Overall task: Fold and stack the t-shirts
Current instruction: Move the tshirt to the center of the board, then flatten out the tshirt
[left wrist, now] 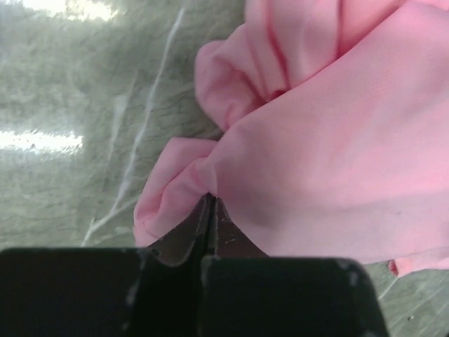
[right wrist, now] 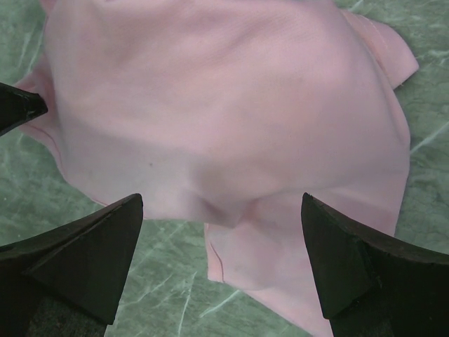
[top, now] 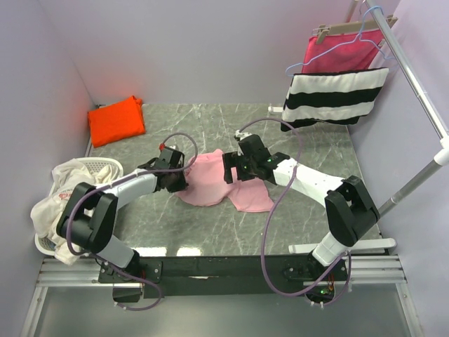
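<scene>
Spreading step: the pink t-shirt [top: 223,188] lies crumpled on the table [top: 323,144]. The left gripper [left wrist: 210,207] is clamped on a bunched edge, perhaps a sleeve. The right gripper [right wrist: 219,210] hangs over the shirt, fingers apart. Next, it needs its own edge to pull the cloth flat.

Left gripper [left wrist: 212,202] fingers pressed together; right gripper [right wrist: 221,203] fingers spread wide.

The crumpled pink cotton t-shirt [top: 207,186] lies between the left gripper [top: 177,181] and right gripper [top: 233,173]; the folded orange cotton t-shirt [top: 116,120] lies behind, far left.
</scene>
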Tool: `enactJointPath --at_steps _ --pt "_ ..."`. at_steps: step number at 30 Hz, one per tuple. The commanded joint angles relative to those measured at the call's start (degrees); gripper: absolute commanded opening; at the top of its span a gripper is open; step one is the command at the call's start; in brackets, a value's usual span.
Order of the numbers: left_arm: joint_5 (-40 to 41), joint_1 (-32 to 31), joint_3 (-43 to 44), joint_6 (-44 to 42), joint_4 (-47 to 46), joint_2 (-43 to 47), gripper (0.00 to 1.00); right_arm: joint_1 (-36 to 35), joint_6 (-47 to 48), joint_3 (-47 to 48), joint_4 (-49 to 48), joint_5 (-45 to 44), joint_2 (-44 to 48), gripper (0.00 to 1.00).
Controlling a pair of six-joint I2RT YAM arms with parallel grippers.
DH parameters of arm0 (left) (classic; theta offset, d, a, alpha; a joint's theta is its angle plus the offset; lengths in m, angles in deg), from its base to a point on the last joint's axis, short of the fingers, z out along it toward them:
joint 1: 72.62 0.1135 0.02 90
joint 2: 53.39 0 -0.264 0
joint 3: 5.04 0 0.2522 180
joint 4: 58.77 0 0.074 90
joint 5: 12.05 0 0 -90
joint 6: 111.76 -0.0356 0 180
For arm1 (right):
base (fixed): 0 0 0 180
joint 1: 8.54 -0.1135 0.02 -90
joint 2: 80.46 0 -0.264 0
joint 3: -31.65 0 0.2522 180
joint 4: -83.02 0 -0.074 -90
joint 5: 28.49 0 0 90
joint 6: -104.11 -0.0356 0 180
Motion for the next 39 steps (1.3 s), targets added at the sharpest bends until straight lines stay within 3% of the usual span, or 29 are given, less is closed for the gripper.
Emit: enactJointPath --at_steps 1,7,11,13,14,17,22,30,33,37,39 --pt "-1.7 -0.3 7.3 -2.1 -1.8 0.5 0.01 -0.1 -0.6 0.9 1.0 -2.3 -2.2 1.00" --pt "0.5 0.0 23.6 -7.1 3.0 -0.8 0.01 -0.1 -1.5 0.6 1.1 -3.1 -7.1 1.00" --pt "1.7 0.1 29.7 -9.4 9.7 -2.6 0.02 -0.1 -1.9 -0.4 0.3 -2.5 -7.7 1.00" --pt "1.8 0.1 25.3 -9.8 9.6 -1.0 0.26 -0.1 -2.0 -2.2 -0.8 -2.6 -6.2 1.00" --pt "2.1 0.2 22.8 -9.3 8.7 0.0 0.57 -0.1 -2.0 -2.5 -1.1 -2.9 -5.3 1.00" --pt "2.3 0.2 14.3 -7.4 4.6 2.9 0.83 -0.1 -1.3 -2.0 -0.7 -2.7 -5.2 1.00" --pt "2.2 0.2 6.8 -6.2 1.4 3.9 0.81 0.0 -0.7 -0.6 -0.1 -2.6 -5.2 1.00" --pt "1.0 0.2 3.6 -6.7 -0.6 1.5 0.76 0.0 -0.2 0.5 0.9 -3.1 -4.5 1.00" --pt "-0.5 0.1 3.6 -6.4 -1.1 -0.7 0.70 0.0 -0.3 0.4 0.8 -3.1 -4.1 1.00" --pt "-0.8 0.0 3.4 -6.1 -2.3 -2.1 0.53 0.1 -0.4 0.3 1.0 -3.6 -3.5 1.00" --pt "-0.8 0.0 3.9 -6.2 -2.3 -3.2 0.52 -0.1 -0.1 0.3 1.0 -3.5 -3.3 1.00"
